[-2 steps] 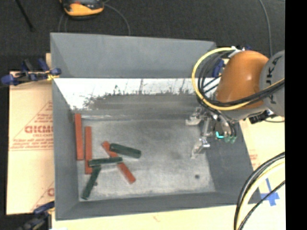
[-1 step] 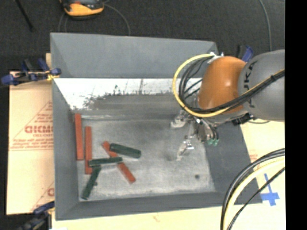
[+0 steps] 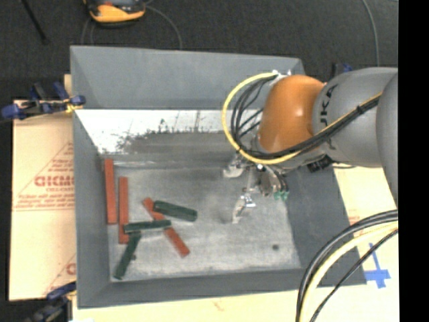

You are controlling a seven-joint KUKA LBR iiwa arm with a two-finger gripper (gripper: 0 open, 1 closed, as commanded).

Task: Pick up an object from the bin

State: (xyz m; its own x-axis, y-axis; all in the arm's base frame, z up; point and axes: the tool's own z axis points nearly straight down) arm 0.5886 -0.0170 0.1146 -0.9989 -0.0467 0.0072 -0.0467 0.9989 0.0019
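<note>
My gripper [image 3: 242, 206] hangs over the bare right-middle part of the bin floor, fingers pointing down, with nothing visible between them. To its left, a short way off, a dark green bar [image 3: 174, 210] lies across an orange-red bar [image 3: 167, 228] that runs diagonally. Another dark green bar [image 3: 147, 227] lies flat just below and left of these, and a third [image 3: 126, 255] slants toward the bin's front left corner.
Two long orange-red bars [image 3: 109, 191] [image 3: 123, 206] lie side by side along the left wall. The arm with its orange cover and looped cables comes in over the bin's right rim.
</note>
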